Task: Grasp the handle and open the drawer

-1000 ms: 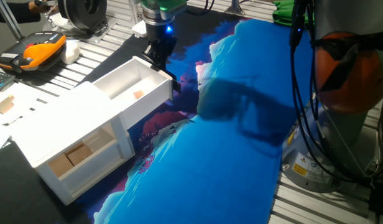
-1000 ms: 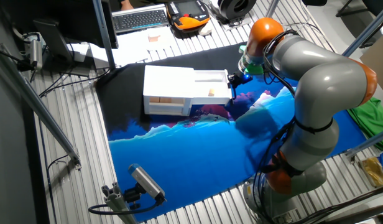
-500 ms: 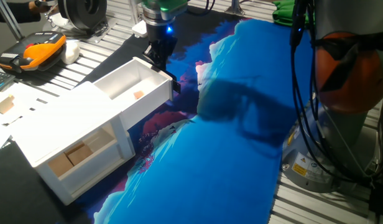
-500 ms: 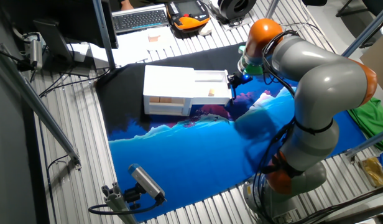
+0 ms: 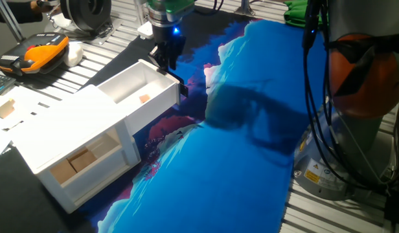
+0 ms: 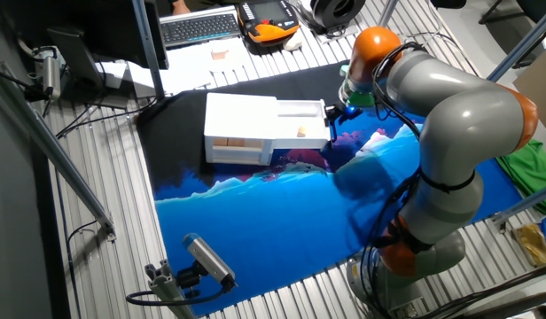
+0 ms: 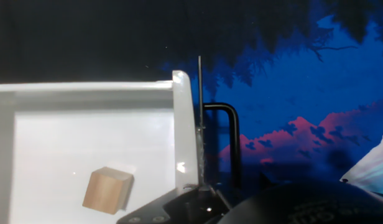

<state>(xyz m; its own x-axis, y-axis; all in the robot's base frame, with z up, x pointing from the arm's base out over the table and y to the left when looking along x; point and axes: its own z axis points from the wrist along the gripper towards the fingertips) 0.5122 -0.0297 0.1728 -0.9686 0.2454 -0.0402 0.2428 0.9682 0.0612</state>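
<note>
The white drawer (image 5: 136, 89) stands pulled out of the cabinet, with a small tan block (image 7: 107, 190) inside. It also shows in the other fixed view (image 6: 300, 122) and the hand view (image 7: 92, 143). Its black curved handle (image 7: 232, 142) sits on the end face (image 5: 182, 88) and still has my opening fingers around it. My gripper (image 5: 166, 59) is at the drawer's end wall and handle, opening. In the other fixed view my gripper (image 6: 333, 112) is at the drawer's right end. In the hand view only the lower parts of my gripper (image 7: 199, 202) show.
The white cabinet body (image 5: 70, 133) has a side recess with tan blocks (image 5: 76, 165). A blue and black cloth (image 5: 238, 149) covers the table. The robot base (image 5: 355, 97) and cables stand at the right. An orange device (image 5: 41, 52) lies at the back left.
My gripper is opening around the handle. The drawer has not moved.
</note>
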